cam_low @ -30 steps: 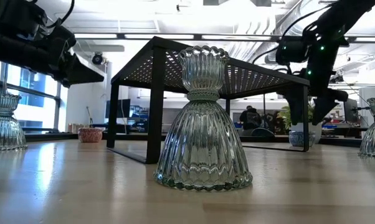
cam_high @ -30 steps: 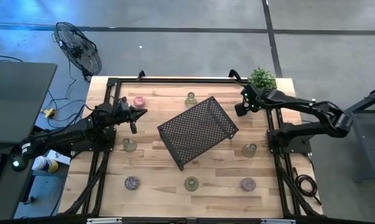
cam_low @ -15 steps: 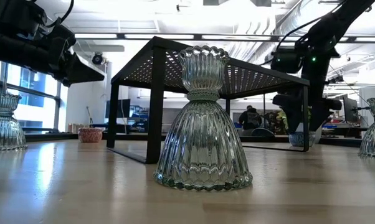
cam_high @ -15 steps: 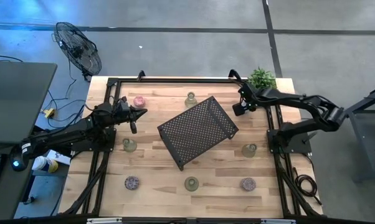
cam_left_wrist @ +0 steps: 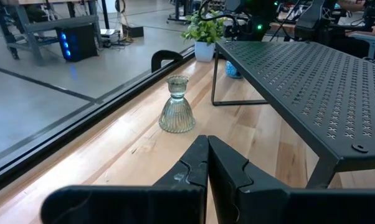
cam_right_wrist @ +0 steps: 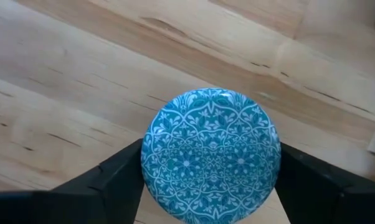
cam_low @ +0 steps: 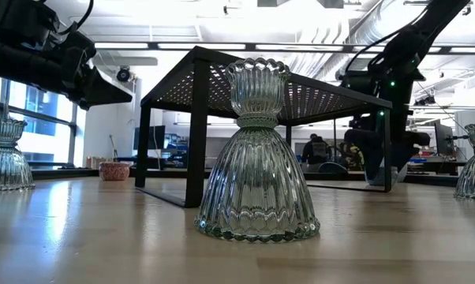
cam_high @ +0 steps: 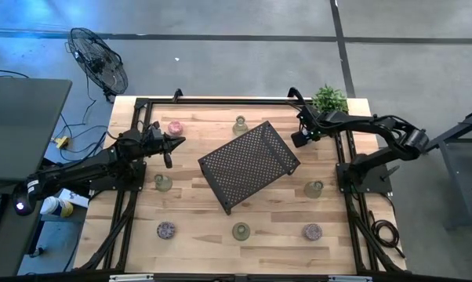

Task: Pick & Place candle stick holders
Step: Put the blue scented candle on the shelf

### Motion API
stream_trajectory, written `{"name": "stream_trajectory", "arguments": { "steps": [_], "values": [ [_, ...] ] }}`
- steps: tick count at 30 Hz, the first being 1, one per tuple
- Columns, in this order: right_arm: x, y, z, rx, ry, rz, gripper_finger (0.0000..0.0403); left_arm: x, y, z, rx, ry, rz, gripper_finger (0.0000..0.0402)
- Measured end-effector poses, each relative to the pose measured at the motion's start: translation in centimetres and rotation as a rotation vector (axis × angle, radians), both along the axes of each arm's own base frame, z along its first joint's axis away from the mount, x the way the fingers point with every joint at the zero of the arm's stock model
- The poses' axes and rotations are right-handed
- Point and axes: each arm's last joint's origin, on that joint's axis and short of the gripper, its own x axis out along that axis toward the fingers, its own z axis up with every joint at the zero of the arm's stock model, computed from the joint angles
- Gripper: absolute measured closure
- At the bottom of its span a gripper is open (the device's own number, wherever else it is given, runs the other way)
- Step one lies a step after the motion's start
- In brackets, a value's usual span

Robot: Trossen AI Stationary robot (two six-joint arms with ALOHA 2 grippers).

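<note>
A black mesh tray stands on its legs mid-table. Seven small glass holders stand around it on their bases, among them a pink one, a clear one at the far edge and a clear one close to the low camera. My right gripper is open and low over a blue-patterned holder at the far right, with one finger on each side of it. My left gripper is shut and empty, near the pink holder. My right gripper comes down on the blue-patterned holder from above, its fingers flanking the round top. The top hides the place below it. I cannot tell whether the fingers touch the holder, which stands on the table.
A small green potted plant stands at the far right corner, just behind my right gripper. A black frame rail runs along the table's far edge. The tray's far right corner is close to my right gripper.
My right gripper has gone down and a little toward the table's left, over the blue-patterned holder. The holders and the tray have not moved.
</note>
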Motion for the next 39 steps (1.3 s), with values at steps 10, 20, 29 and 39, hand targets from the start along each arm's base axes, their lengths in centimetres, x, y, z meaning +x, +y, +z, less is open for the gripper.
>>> {"name": "stream_trajectory", "arguments": {
  "steps": [10, 20, 29, 39],
  "values": [
    [-0.8, 0.8, 4.6, 0.025, 0.01, 0.022, 0.012, 0.0, 0.0, 0.1, 0.002, -0.009, 0.001, 0.0401],
    [0.1, 3.9, 16.6, -0.001, -0.041, 0.146, 0.0122, 0.0, 0.0, 0.3, 0.011, -0.029, 0.001, 0.0401],
    [4.1, 10.9, 19.1, 0.008, -0.141, 0.337, 0.0122, 0.1, 0.0, 0.6, 0.024, -0.059, 0.001, 0.0401],
    [9.2, 15.2, 15.3, 0.046, -0.021, 0.482, 0.0122, 0.1, 0.0, 0.8, 0.011, -0.083, 0.003, 0.0401]
  ]
}}
